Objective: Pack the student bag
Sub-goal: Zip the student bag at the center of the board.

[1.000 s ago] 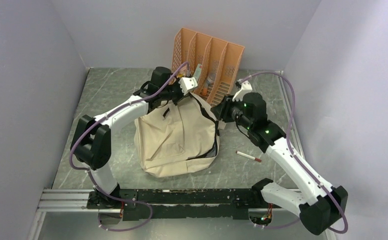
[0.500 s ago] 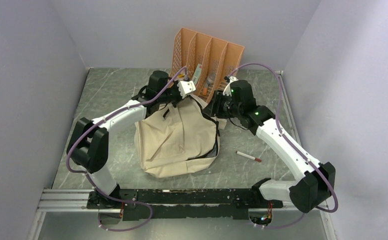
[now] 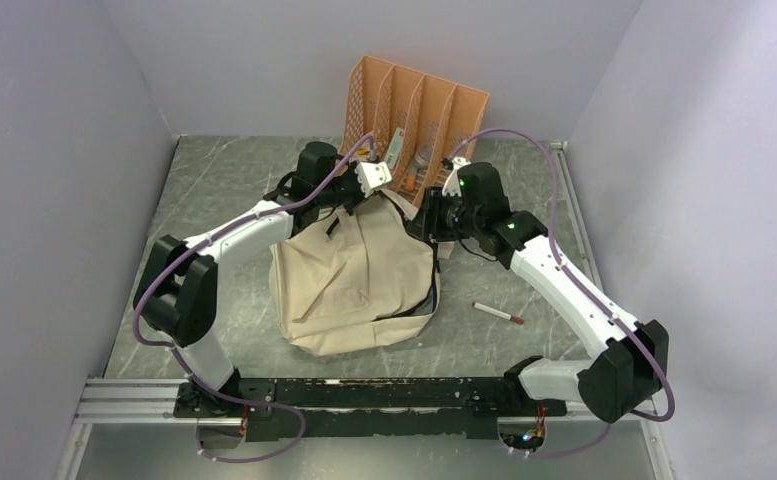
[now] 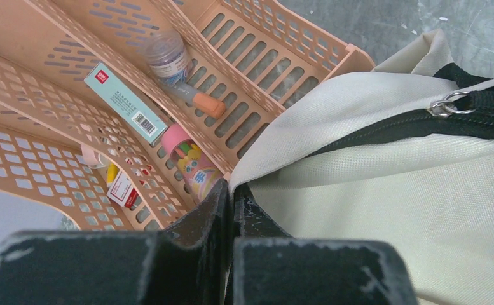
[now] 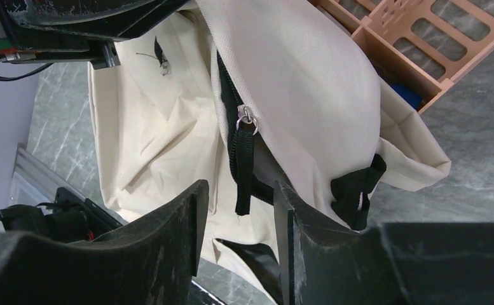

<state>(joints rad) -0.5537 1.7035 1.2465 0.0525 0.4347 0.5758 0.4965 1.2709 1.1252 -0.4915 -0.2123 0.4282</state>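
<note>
The beige student bag [image 3: 354, 280] lies in the middle of the table, its top edge lifted toward the orange organizer. My left gripper [image 3: 372, 192] is shut on the bag's cream top edge [image 4: 257, 166], with fabric pinched between the jaws [image 4: 233, 190]. My right gripper [image 3: 428, 222] is open at the bag's right top corner. In the right wrist view the black zipper pull strap [image 5: 244, 166] hangs from a metal ring [image 5: 247, 115] just in front of the gap between the open fingers [image 5: 239, 194]; they do not touch it. The dark zipper [image 4: 422, 121] is partly open.
The orange file organizer [image 3: 414, 110] stands right behind the bag. It holds a teal box [image 4: 124, 101], an orange-capped marker [image 4: 196, 100] and a pink tube [image 4: 190, 159]. A red-and-white pen [image 3: 498, 313] lies on the table right of the bag. Grey walls enclose three sides.
My right arm has moved a little, lowering its open gripper near the bag's zipper pull. The left gripper has shifted slightly, still holding the bag's edge up.
</note>
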